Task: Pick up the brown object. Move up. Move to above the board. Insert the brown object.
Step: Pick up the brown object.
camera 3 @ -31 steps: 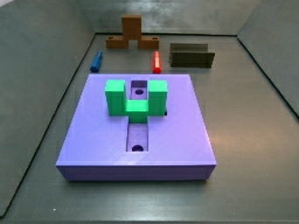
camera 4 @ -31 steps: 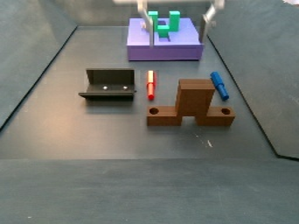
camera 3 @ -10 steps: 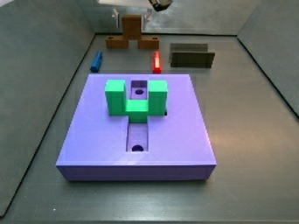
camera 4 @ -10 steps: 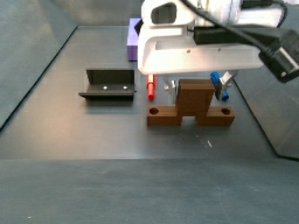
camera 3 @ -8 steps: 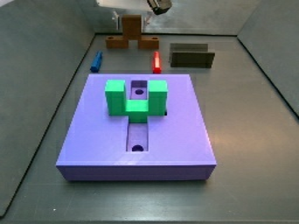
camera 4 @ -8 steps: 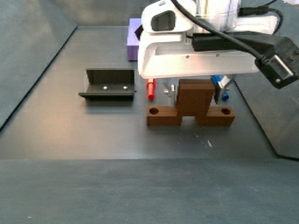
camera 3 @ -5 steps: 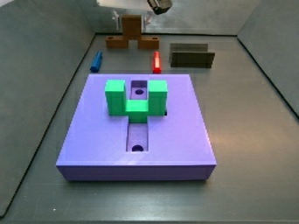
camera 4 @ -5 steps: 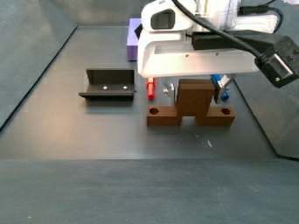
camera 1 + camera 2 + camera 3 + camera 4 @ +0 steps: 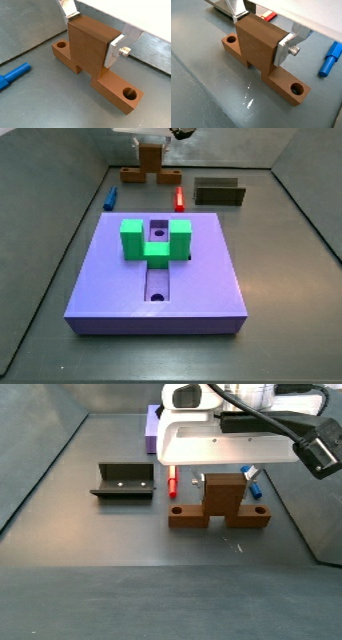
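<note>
In both wrist views the gripper (image 9: 93,31) straddles the upright bar of the brown object (image 9: 90,50), its fingers (image 9: 286,48) flanking the bar, seemingly touching; whether they squeeze I cannot tell. The piece stands on the floor, well apart from the board (image 9: 158,278). Picking up is in hand; the gripper is still closing.

Grey floor (image 9: 287,278) with your parts laid out around the board (image 9: 201,278).
Beyond the board: brown object (image 9: 214,506), gripper (image 9: 93,31) over it, blue peg (image 9: 111,198), red peg (image 9: 179,197), dark fixture (image 9: 221,193).
</note>
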You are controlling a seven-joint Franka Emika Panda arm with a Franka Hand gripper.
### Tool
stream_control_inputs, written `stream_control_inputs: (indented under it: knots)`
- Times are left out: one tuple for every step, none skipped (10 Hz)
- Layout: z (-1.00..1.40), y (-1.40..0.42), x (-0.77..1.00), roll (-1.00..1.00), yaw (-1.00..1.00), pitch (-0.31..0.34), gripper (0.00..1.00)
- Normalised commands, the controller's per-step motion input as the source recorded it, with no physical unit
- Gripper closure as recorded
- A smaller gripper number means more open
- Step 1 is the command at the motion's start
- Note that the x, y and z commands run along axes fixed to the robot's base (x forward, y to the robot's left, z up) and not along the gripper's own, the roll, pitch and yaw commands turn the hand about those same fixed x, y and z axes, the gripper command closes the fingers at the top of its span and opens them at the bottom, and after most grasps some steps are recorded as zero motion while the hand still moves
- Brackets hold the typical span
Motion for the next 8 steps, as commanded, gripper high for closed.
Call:
stream_control_inputs:
  knots:
    - [0.00, 0.00, 0.00, 0.00, 0.00, 0.000, 1.00]
    - [0.00, 0.00, 0.00, 0.00, 0.00, 0.000, 1.00]
    - [0.00, 0.00, 0.00, 0.00, 0.00, 0.000, 1.00]
    - [0.00, 0.00, 0.00, 0.00, 0.00, 0.000, 1.00]
    - [0.00, 0.00, 0.00, 0.00, 0.00, 0.000, 1.00]
    - [0.00, 0.00, 0.00, 0.00, 0.00, 0.000, 1.00]
    - [0.00, 0.00, 0.00, 0.00, 0.00, 0.000, 1.00]
    - [0.00, 0.00, 0.00, 0.00, 0.00, 0.000, 1.00]
